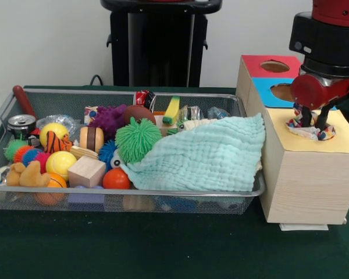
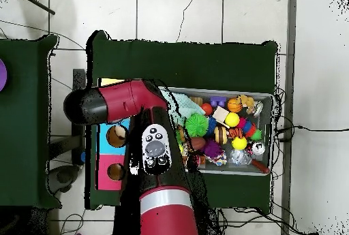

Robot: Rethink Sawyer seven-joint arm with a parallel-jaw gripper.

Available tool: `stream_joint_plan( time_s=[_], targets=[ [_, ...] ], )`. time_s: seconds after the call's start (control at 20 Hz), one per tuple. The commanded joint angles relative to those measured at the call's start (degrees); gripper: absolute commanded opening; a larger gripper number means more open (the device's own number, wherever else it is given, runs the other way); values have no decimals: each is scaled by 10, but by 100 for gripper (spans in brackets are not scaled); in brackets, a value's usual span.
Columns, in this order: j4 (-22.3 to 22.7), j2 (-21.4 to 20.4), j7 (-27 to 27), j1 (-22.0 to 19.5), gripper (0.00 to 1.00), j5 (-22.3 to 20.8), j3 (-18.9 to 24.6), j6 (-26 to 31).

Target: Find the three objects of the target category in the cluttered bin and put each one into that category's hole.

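At the lower left of the front view, the wire mesh bin [image 1: 163,195] sits on the dark green table [image 1: 163,250]. Along its nearest edge lie an orange plush toy [image 1: 24,174], a wooden block [image 1: 86,172] and a small red ball [image 1: 116,179]. A pale green cloth [image 1: 203,154] covers the right half of the bin, draped from the front rim up toward the centre. Just behind the block sit a yellow ball [image 1: 60,163] and a spiky green ball [image 1: 138,139], with a purple knobbly toy [image 1: 109,119] and a metal can [image 1: 21,125] farther back.

To the right of the bin, touching its corner, stands the wooden sorting box [image 1: 305,180]. Its nearest section has a yellow top, with a blue section and a red section behind, each with a round hole. At the upper right of the frame, the gripper [image 1: 314,123] reaches down to the yellow section's hole, its dark fingers [image 1: 305,116] open at a multicoloured patterned fabric piece [image 1: 308,131] that is bunched at the rim of that hole, partly inside it.

In the overhead view, the red arm [image 2: 129,103] hides the yellow section.
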Motion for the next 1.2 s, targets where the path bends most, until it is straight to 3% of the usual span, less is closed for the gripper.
stream_joint_plan(
  time_s=[0.05,0.65,1.2],
  targets=[
    [1,-33,83,4,100,-10,-26,63],
    [-25,-21,92,12,100,0,-33,66],
    [14,-73,48,-18,100,26,-2,86]
  ],
)
